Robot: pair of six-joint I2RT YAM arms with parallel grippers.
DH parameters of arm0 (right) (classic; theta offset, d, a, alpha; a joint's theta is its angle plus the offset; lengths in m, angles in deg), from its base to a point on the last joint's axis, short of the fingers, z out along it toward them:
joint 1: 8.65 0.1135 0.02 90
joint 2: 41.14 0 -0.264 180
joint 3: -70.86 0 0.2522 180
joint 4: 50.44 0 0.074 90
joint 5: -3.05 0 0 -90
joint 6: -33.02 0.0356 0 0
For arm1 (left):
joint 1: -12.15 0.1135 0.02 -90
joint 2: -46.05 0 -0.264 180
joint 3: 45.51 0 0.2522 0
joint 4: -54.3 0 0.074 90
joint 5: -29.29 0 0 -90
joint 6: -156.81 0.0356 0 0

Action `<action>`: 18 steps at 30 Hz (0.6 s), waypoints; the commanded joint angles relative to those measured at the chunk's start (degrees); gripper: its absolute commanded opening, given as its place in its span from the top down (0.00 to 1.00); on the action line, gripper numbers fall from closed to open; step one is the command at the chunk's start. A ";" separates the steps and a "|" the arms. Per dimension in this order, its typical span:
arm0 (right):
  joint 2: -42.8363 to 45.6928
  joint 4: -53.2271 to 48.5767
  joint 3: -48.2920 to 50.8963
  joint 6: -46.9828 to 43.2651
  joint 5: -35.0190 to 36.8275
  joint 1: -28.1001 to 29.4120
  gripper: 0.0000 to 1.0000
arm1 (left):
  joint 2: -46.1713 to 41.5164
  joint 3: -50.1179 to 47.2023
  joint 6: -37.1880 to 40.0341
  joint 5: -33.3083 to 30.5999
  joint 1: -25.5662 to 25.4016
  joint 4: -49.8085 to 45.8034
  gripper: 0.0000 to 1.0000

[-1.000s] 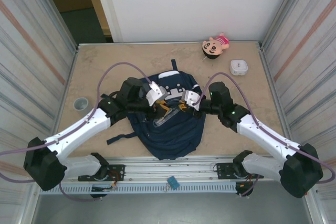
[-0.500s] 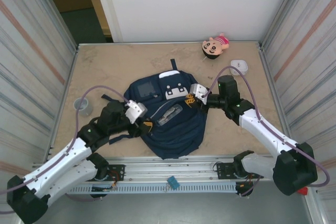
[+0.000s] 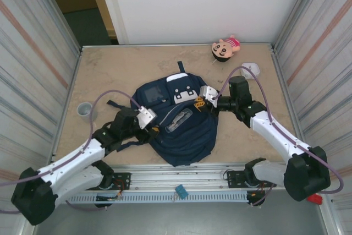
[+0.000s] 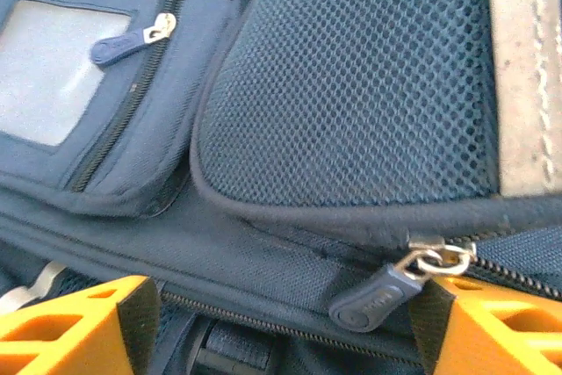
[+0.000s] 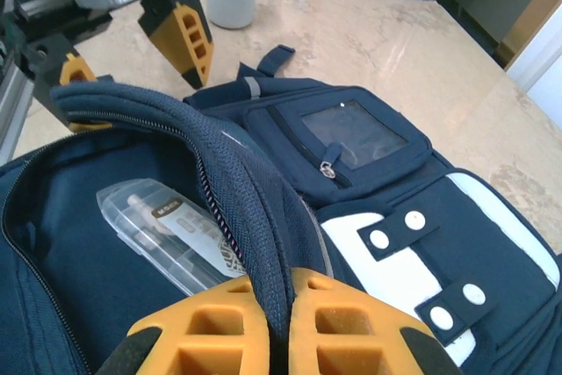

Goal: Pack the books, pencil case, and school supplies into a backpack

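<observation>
The navy backpack (image 3: 184, 136) lies flat mid-table with its main compartment open. My right gripper (image 3: 199, 103) is shut on the zippered rim of that opening (image 5: 263, 243) and holds it up. Inside lies a clear, white-labelled pack, the school supplies (image 5: 167, 226), also seen from above (image 3: 179, 119). My left gripper (image 3: 154, 130) is open at the backpack's left side. Its orange fingers (image 4: 70, 331) straddle a zipper line, and a navy zipper pull (image 4: 378, 300) lies loose beside the right finger. The books and the pencil case are out of view.
A grey cup (image 3: 85, 108) stands on the table's left side. A doll (image 3: 226, 48) lies at the back right, with a small white box (image 3: 250, 69) near it behind the right arm's cable. Striped curtains close in both sides.
My left arm has drawn back from over the backpack's opening to its left edge, and its jaws have opened. The right gripper has shifted slightly right and back, still holding the rim.
</observation>
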 commanded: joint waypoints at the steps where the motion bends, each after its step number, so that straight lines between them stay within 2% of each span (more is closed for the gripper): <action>1: 0.01 0.58 -3.04 -1.32 -2.05 -0.81 1.00 | 3.36 3.70 3.88 4.27 1.40 -0.44 0.32; 5: -0.60 0.00 -3.32 -1.36 -1.75 -0.98 1.00 | 4.82 5.15 5.84 13.40 1.56 -0.81 0.58; 8: -0.86 0.21 -3.01 -1.07 -1.01 -0.98 1.00 | 4.97 4.88 4.88 19.03 1.51 0.35 0.70; 14: -0.48 1.49 -2.26 1.12 1.40 -1.02 1.00 | 5.24 6.13 2.67 20.65 1.55 -2.89 0.95; 15: -0.26 1.50 -2.25 2.00 1.76 -1.00 0.95 | 4.98 6.04 2.06 20.87 1.55 -2.77 1.00; 18: 1.61 1.05 -2.27 10.20 3.42 -1.00 0.60 | 4.38 5.32 0.31 21.15 1.44 -2.19 1.00</action>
